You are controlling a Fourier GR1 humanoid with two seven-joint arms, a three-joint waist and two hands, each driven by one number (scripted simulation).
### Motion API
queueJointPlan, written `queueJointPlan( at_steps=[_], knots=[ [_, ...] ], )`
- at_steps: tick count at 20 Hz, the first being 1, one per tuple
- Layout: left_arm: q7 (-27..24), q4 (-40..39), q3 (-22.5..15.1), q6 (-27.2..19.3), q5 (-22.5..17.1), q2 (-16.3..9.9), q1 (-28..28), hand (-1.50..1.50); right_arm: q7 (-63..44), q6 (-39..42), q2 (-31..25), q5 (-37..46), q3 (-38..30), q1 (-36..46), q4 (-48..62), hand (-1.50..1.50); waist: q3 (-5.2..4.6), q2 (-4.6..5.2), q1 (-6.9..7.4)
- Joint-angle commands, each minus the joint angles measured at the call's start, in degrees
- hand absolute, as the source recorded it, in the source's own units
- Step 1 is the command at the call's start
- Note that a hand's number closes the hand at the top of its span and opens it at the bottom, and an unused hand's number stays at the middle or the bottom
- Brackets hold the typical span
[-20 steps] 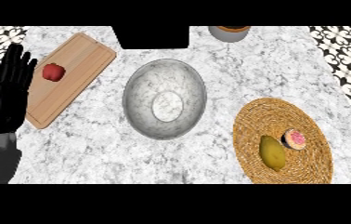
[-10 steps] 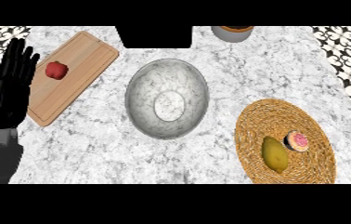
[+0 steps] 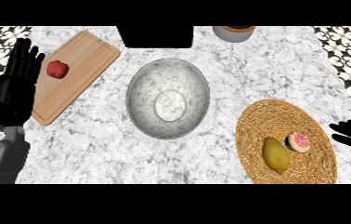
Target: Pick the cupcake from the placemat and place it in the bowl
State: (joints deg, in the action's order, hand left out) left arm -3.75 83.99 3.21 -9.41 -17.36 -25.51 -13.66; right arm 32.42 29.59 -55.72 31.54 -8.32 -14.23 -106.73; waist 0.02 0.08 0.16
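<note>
Mat (image 3: 274, 121): woven, nearest on the desk (image 3: 226, 69), just left of the right fingers.
Cupcake (image 3: 299, 141): on the mat, near the right fingers, beside a yellow fruit (image 3: 276, 154).
Right hand (image 3: 341, 133): at the right edge, fingers straight, holding nothing.
Bowl (image 3: 168, 97): mid-desk, between both hands.
Left hand (image 3: 17, 86): left edge, fingers up and open, resting.
Board (image 3: 82, 69): just right of the left fingers, carrying an apple (image 3: 57, 69).
Pot (image 3: 233, 32): far edge.

Marble counter (image 3: 226, 74) w/ bowl (image 3: 168, 97), cutting board (image 3: 72, 81), woven placemat (image 3: 274, 121), pot (image 3: 234, 33) at back.
</note>
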Motion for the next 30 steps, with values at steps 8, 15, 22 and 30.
queueJointPlan(
  at_steps=[8, 15, 22, 30],
  knots=[
    [2.9, 1.9, 3.4, 1.5, 1.9, 0.6, -0.4, 0.0, 0.7, -1.0, 9.2, 11.7, 7.7, 8.0, 11.1, -1.5, 0.0, -0.08, -0.07],
    [1.2, 2.9, 3.7, 3.3, 3.6, 3.3, 2.8, 0.0, 8.2, -4.5, 12.2, 15.6, 8.1, 13.5, 22.0, -1.5, 0.0, -0.06, 0.09],
    [1.6, 2.7, 4.5, 3.6, 5.5, 4.2, 0.9, 0.0, 12.0, -6.5, 13.6, 17.9, 9.2, 13.2, 23.5, -1.5, -0.01, -0.09, -0.14],
    [1.4, 4.7, 6.0, 4.9, 6.1, 5.7, 3.1, 0.0, 10.0, -10.4, 19.5, 25.3, 12.6, 18.9, 32.9, -1.5, 0.0, -0.03, 0.22]
  ],
)
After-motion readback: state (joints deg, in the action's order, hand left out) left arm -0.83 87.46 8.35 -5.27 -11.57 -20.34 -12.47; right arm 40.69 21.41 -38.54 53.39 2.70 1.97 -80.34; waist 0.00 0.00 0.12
